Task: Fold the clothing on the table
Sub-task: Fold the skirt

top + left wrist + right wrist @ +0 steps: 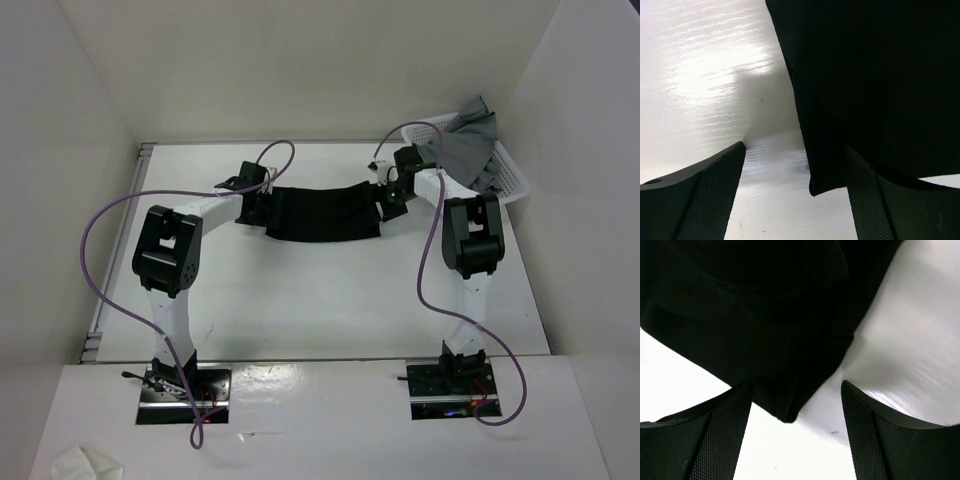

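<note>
The clothing (322, 212) lies across the far middle of the table (330, 300), long axis left to right; the left gripper (795, 147) is at its left end, the right gripper (796, 385) at its right, each with jaws apart around a corner.

White walls (330, 60) are enclosing the desk (320, 300) on three sides and meeting at its far corners. A thin metal rail (117, 250) is running along the desk's left edge. Soft light is glaring off the glossy white ledge (320, 430) at the near side.
</note>
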Controlling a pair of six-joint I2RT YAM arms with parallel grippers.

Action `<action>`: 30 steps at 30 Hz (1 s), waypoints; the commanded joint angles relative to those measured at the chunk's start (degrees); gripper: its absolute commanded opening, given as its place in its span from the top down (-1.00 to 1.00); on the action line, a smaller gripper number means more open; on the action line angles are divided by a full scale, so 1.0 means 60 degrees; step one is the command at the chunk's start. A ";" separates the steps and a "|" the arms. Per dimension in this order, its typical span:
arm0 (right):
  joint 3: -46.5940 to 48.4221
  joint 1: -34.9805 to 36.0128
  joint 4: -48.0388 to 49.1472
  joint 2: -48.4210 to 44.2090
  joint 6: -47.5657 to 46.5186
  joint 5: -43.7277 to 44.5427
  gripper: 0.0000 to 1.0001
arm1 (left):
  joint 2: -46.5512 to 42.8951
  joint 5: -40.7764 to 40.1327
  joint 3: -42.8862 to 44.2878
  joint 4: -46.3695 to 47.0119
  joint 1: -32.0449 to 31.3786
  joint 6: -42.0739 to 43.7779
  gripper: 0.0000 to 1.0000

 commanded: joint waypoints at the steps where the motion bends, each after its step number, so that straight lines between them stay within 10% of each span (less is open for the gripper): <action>1: 0.0572 -0.0038 -0.0048 0.0321 0.0143 -0.0588 -0.51 | 0.0338 0.0147 0.0149 -0.0303 -0.0020 -0.0122 -0.68; 9: 0.1042 0.0343 -0.0224 0.0863 0.0144 -0.0574 -0.15 | 0.0251 0.0323 0.0237 -0.0391 -0.0020 -0.0122 -0.68; 16: 0.1217 0.0665 -0.0224 0.1054 0.0144 0.0172 1.00 | 0.0251 0.0323 0.0237 -0.0391 -0.0020 -0.0122 -0.68; 24: 0.1610 0.0665 -0.0327 0.0133 0.0231 0.0628 1.00 | 0.0251 0.0411 0.0237 -0.0391 -0.0107 -0.0122 -0.61; 30: 0.2696 0.0752 -0.0869 -0.0395 0.0320 0.0716 1.00 | 0.0426 0.0103 0.0427 -0.0771 -0.0195 -0.0122 0.03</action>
